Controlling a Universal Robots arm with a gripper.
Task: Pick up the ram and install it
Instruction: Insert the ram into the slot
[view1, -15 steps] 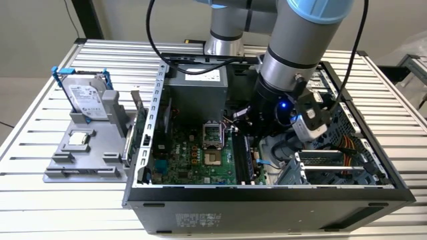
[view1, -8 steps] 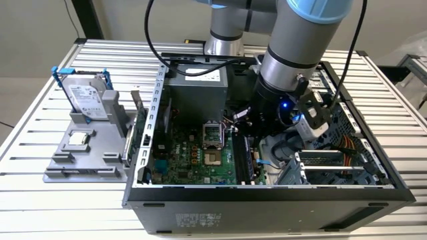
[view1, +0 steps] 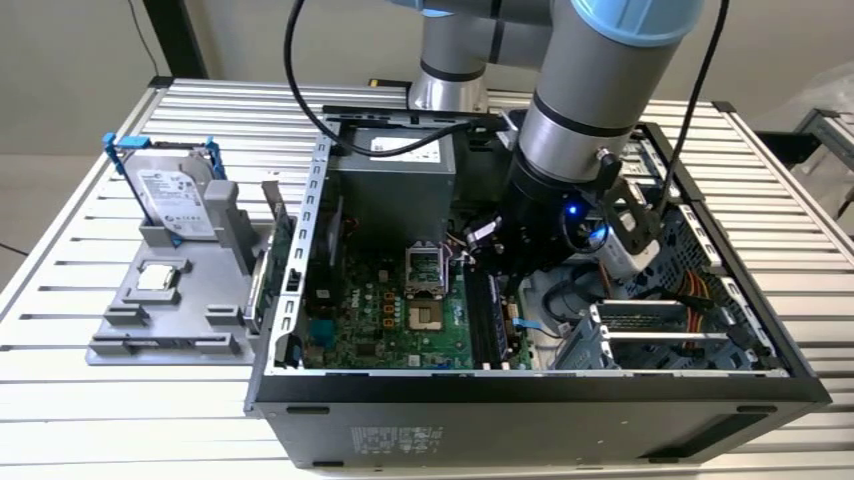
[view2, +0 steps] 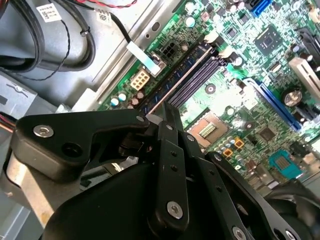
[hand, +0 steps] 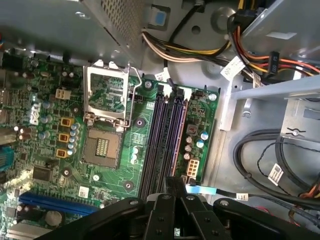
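Note:
My gripper (view1: 487, 262) reaches down into the open computer case, over the black memory slots (hand: 165, 135) at the edge of the green motherboard (view1: 380, 310). In both wrist views the black fingers (view2: 165, 150) stand pressed close together. From between them runs the ram (view2: 172, 82), seen edge-on as a long thin strip with dark chips. It lies in line with the outermost slot, next to the case's metal wall. How deep it sits in that slot I cannot tell. The other slots (view2: 195, 80) beside it are bare. In the first wrist view the gripper (hand: 175, 184) covers the slots' near end.
A silver hard drive in a blue frame (view1: 174, 195) and a small square chip (view1: 160, 277) rest on the grey stand (view1: 147, 320) left of the case. The open processor socket (hand: 107, 107) lies beside the slots. Cable bundles (hand: 260, 160) and the drive cage (view1: 667, 335) crowd the other side.

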